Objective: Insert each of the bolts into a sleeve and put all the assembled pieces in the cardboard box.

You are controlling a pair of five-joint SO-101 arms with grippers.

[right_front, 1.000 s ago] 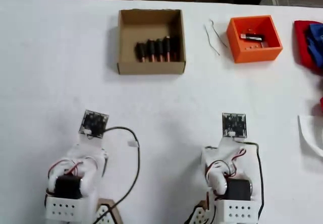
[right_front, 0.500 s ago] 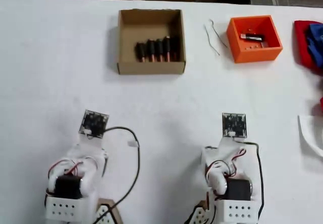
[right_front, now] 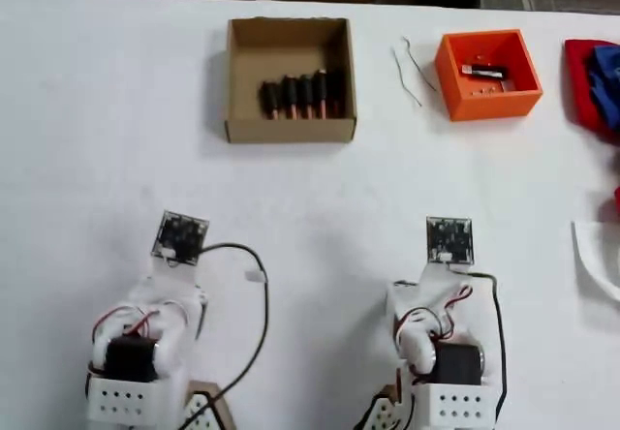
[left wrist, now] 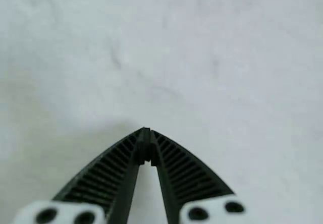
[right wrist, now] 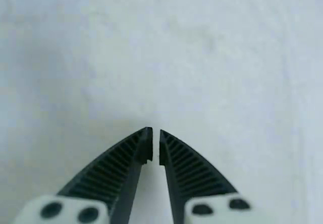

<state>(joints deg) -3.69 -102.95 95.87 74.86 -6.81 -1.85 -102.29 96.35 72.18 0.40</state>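
The cardboard box [right_front: 244, 62] stands at the back of the white table, left of centre. Several dark assembled pieces [right_front: 300, 97] with copper-coloured ends lie side by side in it. Both arms are folded back at the table's front edge, the left arm [right_front: 145, 338] and the right arm [right_front: 431, 338], far from the box. My left gripper [left wrist: 145, 134] points down at bare table, shut with its tips touching and nothing between them. Over bare table too, my right gripper [right wrist: 155, 133] is shut with a hairline gap at the tips and holds nothing.
An orange tray [right_front: 455, 101] at the back right holds a small dark and metal part [right_front: 482, 71]. A thin bent wire [right_front: 415, 67] lies between tray and box. Red and blue items [right_front: 593, 76] and a white object [right_front: 596, 261] sit at the right edge.
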